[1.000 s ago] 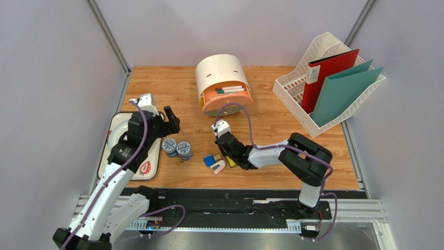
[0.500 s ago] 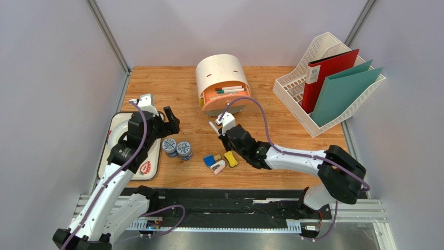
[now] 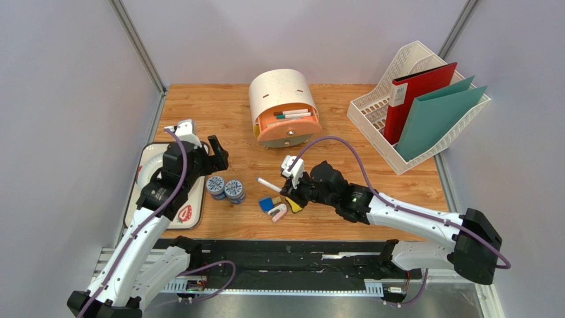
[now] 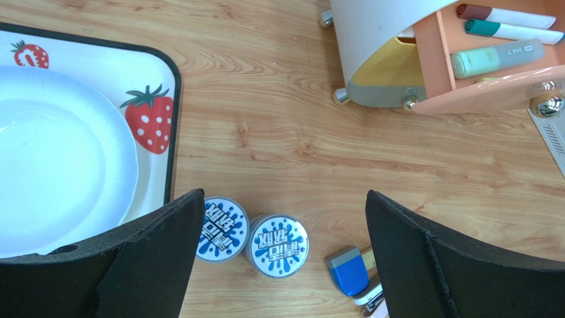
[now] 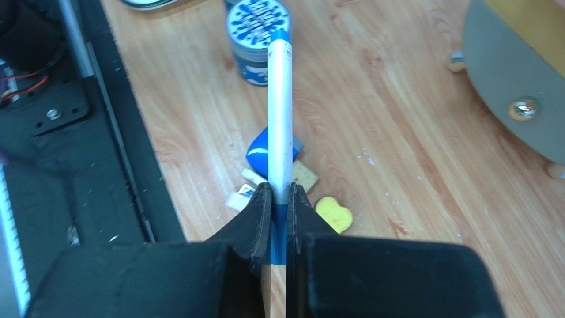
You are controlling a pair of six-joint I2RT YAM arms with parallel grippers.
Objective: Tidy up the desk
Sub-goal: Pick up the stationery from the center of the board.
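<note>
The desk (image 3: 345, 165) is light wood-grain. My right gripper (image 3: 288, 188) (image 5: 281, 192) is shut on a white marker (image 3: 268, 183) (image 5: 280, 99) with blue ends. The marker sticks out to the left, above a blue eraser (image 3: 266, 204) (image 5: 265, 151) and a yellow bone-shaped eraser (image 3: 294, 204) (image 5: 333, 213). My left gripper (image 3: 217, 154) (image 4: 284, 195) stands wide open with nothing between its fingers, above two round blue-and-white tins (image 3: 215, 186) (image 4: 278, 245).
A cream and orange drawer organizer (image 3: 284, 106) holding markers stands at the back centre. A white file rack (image 3: 371, 116) with red and teal folders sits at the back right. A strawberry-print tray (image 3: 192, 207) with a white plate (image 4: 53, 152) lies at the left edge.
The right arm has swung its elbow out to the right. Its gripper, still holding the marker, has risen and come slightly nearer, with the marker now pointing left. The left arm has not moved.
</note>
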